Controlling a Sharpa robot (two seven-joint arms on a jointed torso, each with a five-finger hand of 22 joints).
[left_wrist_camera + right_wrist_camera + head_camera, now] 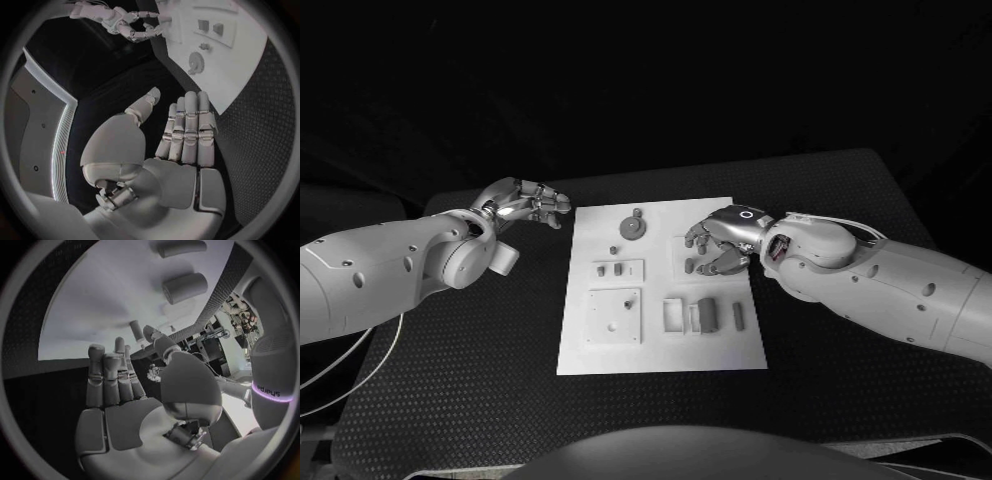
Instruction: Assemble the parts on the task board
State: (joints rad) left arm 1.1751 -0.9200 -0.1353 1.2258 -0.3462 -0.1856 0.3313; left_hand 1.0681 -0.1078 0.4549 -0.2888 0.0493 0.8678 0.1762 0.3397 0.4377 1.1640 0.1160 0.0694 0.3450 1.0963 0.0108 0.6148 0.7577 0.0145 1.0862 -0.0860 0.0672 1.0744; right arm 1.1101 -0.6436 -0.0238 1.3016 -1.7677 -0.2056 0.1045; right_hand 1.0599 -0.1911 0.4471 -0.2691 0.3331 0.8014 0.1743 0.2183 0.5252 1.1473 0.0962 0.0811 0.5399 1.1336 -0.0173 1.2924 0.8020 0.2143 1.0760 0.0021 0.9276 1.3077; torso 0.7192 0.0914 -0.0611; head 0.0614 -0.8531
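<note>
The task board lies flat in the middle of the black desk, a white plate with its long side running away from the robot. On its far part sits a round toothed gear, which the left wrist view also shows. Nearer, a small raised plate carries two little grey blocks; below that is a larger square plate dotted with small holes. To the right of it lie two open white trays and two grey cylinders side by side, close together (I cannot tell whether they touch).

The right hand hovers over the board's right edge near the far end, fingers curled loosely downward and apart, with nothing between them. Its wrist view shows the fingers straight and close, empty, with two grey cylinders on the board ahead.

The left hand hangs over the bare desk just off the board's far left corner, fingers bent inward yet holding nothing; its wrist view shows the fingers extended side by side.

The word "sharpa" reads on the robot's arm in the right wrist view.
</note>
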